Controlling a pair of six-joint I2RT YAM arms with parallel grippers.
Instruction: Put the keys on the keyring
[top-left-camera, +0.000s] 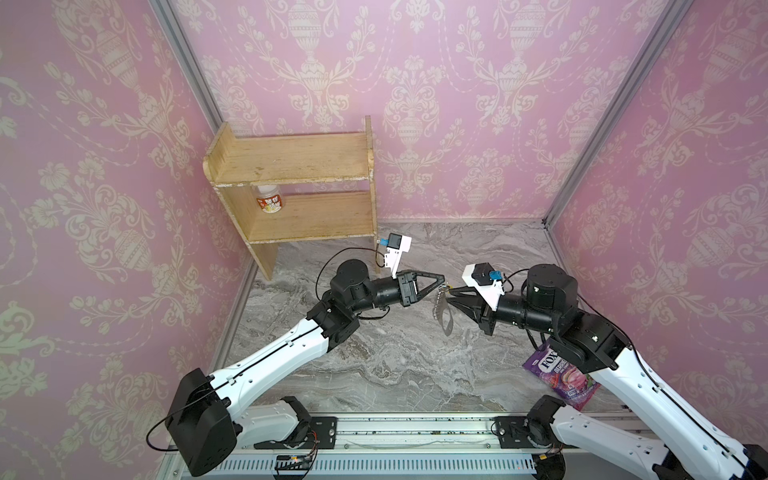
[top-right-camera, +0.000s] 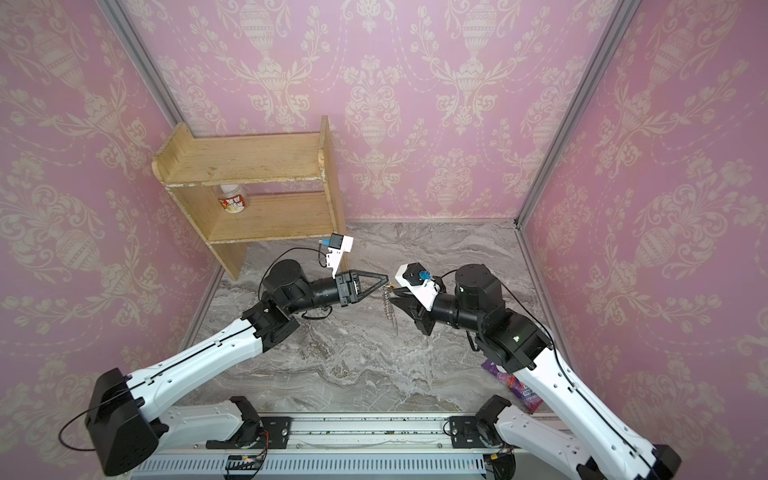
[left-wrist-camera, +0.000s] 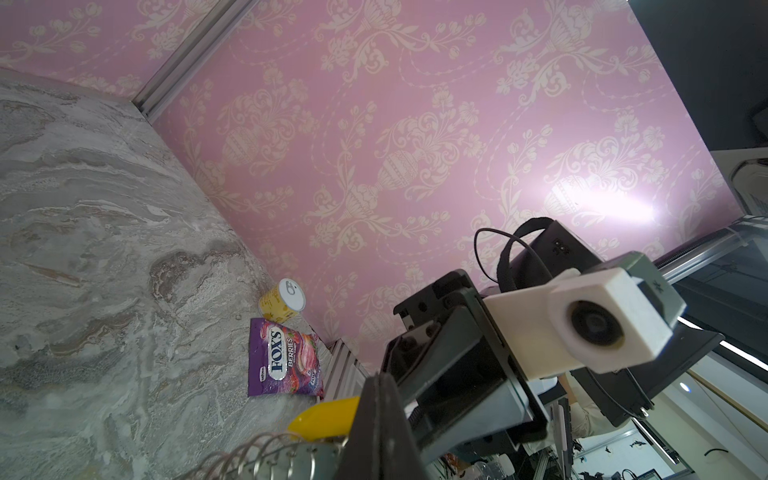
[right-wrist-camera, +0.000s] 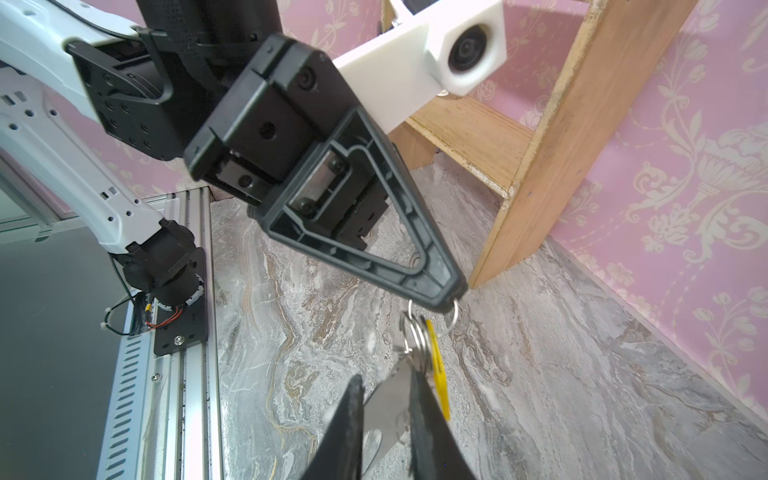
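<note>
**A:** What lies nearest, well out in front of the wooden shelf?

**B:** A purple sweets packet. It lies flat on the marble desk, far out from the shelf and partly under the right arm.

**A:** And closer to the shelf?

**B:** Just out from the shelf's right side panel, the two arms meet tip to tip above the desk. The keyring, a flat grey fob, hangs between them clear of the desk. Its silver chain runs along one edge.

**A:** How is the right end effector set?

**B:** Its jaws stand a little apart with the fob just beyond their tips.

**A:** The left one?

**B:** The left end effector is fully closed. Its tip pinches a silver split ring at the top of the bunch.

**A:** Where are the keys?

**B:** It is one small yellow tag, hanging among the rings just beside the fob. I cannot tell which ring carries it.

**A:** And on the shelf itself?

**B:** A white-capped jar with a red label stands on the lower board at its left end. The top board is bare wood. Pink patterned wallpaper rises behind the shelf.
</note>
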